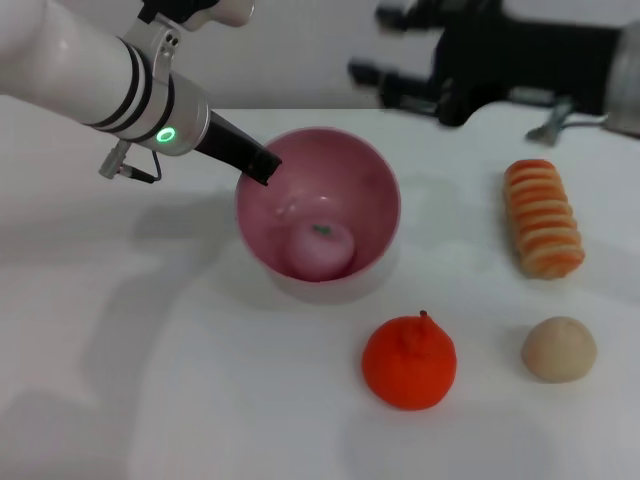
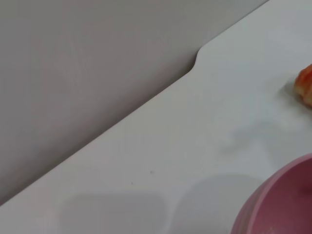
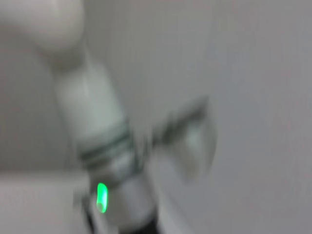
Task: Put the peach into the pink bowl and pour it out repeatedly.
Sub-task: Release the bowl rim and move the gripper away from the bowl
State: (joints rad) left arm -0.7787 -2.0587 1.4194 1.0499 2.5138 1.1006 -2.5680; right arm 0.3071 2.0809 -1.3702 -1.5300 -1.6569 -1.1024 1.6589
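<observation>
Left tool [image 1: 262, 166] was clamped on the pink bowl [image 1: 385, 200] rim, bowl tilted above the table [image 1: 150, 380]. Peach [image 1: 322, 249] was seen inside. Right tool [image 1: 395, 45] was parked far back, fingers apart. Risk judged: peach rolling off the table if tipped fast.

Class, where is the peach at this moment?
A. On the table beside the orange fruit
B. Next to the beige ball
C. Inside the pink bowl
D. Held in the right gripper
C: the peach lies inside the pink bowl, whose rim the left gripper grips.
</observation>
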